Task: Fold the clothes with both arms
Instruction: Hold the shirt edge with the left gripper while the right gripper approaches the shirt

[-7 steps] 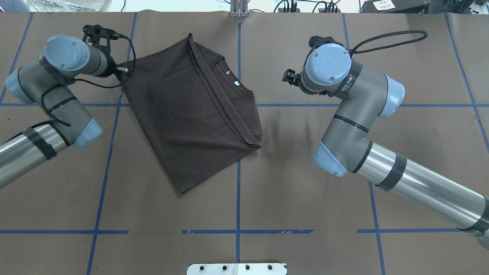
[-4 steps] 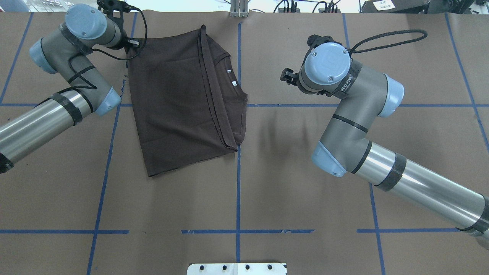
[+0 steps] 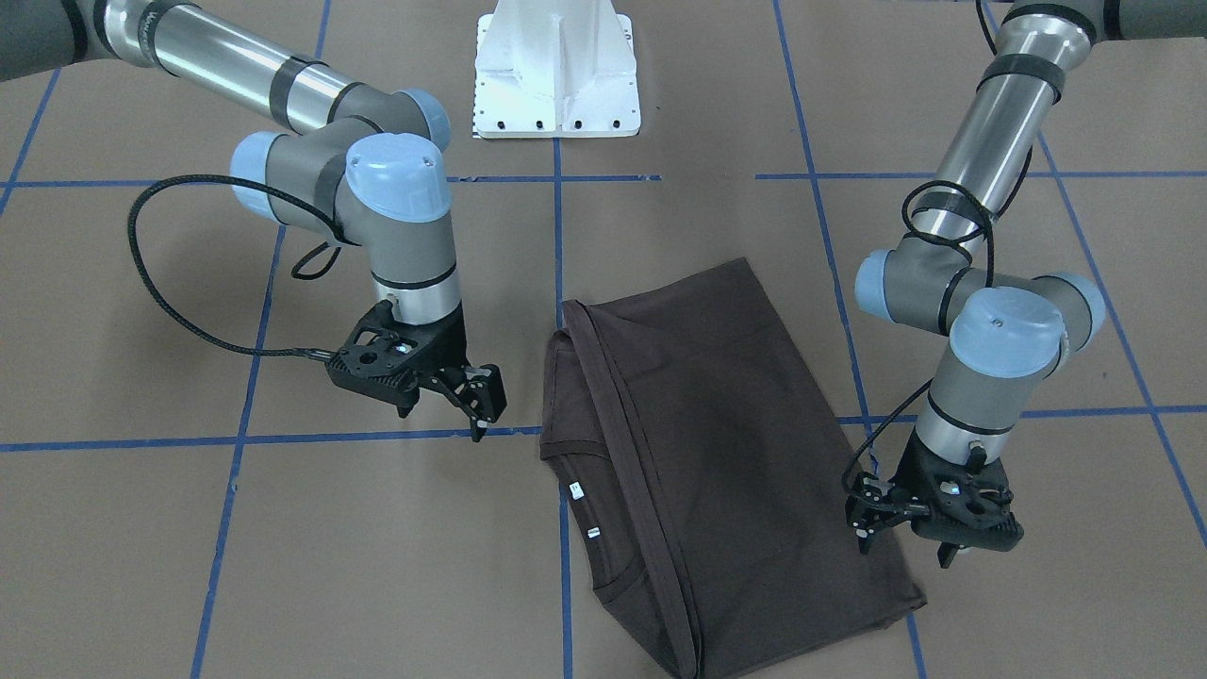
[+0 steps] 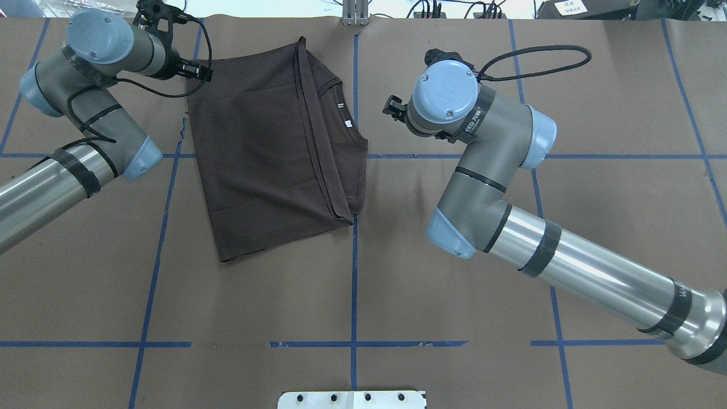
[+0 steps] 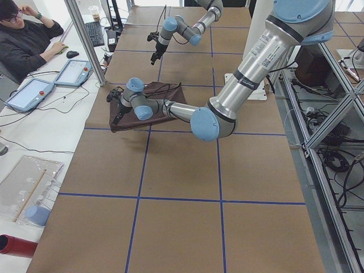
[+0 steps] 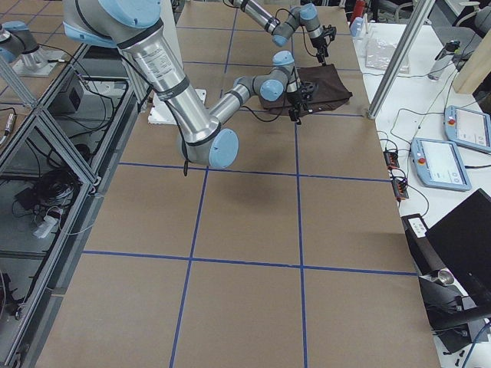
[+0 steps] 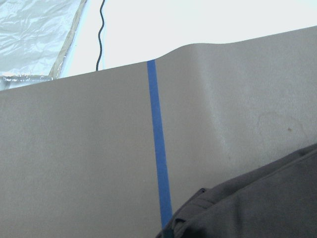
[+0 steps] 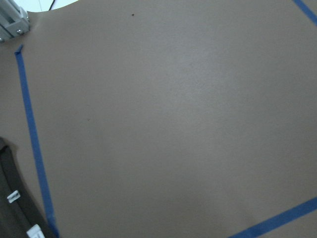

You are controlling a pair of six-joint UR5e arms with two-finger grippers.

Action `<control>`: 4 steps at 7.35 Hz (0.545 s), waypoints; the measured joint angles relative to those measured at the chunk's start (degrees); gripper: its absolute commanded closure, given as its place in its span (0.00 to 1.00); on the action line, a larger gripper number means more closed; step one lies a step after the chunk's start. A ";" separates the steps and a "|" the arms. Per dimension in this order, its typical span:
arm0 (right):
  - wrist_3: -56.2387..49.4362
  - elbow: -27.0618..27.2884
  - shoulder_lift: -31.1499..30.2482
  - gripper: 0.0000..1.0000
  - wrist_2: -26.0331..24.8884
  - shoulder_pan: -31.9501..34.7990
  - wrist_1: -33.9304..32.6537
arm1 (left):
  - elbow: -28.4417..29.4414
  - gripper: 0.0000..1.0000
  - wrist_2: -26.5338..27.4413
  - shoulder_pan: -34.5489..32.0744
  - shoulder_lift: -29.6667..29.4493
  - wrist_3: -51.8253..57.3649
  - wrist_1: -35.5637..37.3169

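Observation:
The dark brown T-shirt (image 4: 261,147) lies folded on the brown table cover, collar and white neck tags toward the middle line; it also shows in the front view (image 3: 717,453). My left gripper (image 4: 203,71) hovers at the shirt's far left corner, open and empty, its fingertips just over the shirt's edge in the front view (image 3: 903,549). My right gripper (image 4: 390,108) hangs open and empty a short way right of the collar, above bare table (image 3: 483,410). The left wrist view shows the shirt's hem (image 7: 267,198). The right wrist view shows the neck tags' edge (image 8: 12,198).
Blue tape lines (image 4: 354,272) grid the table cover. The white metal base (image 4: 352,399) sits at the near edge. An aluminium post (image 4: 355,11) and cables stand at the far edge. An operator (image 5: 23,40) sits with tablets beyond that far edge.
The left arm dragged the shirt farther away and turned it squarer, then let go and drew back slightly. The right arm has swung left toward the collar.

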 measured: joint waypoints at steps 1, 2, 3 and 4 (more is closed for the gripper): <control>1.17 -5.03 3.42 0.01 -1.35 -1.31 2.85 | -1.12 0.00 -0.20 0.00 0.47 -0.05 -0.04; 1.66 -9.32 6.61 0.14 -3.09 -2.84 4.22 | -1.67 0.00 -0.29 0.02 0.71 -0.09 -0.06; 1.84 -12.66 9.03 0.25 -4.32 -4.19 4.73 | -1.85 0.00 -0.33 0.05 0.84 -0.11 -0.05; 1.89 -14.74 10.31 0.31 -5.10 -5.11 4.91 | -1.87 0.00 -0.34 0.06 0.92 -0.12 -0.01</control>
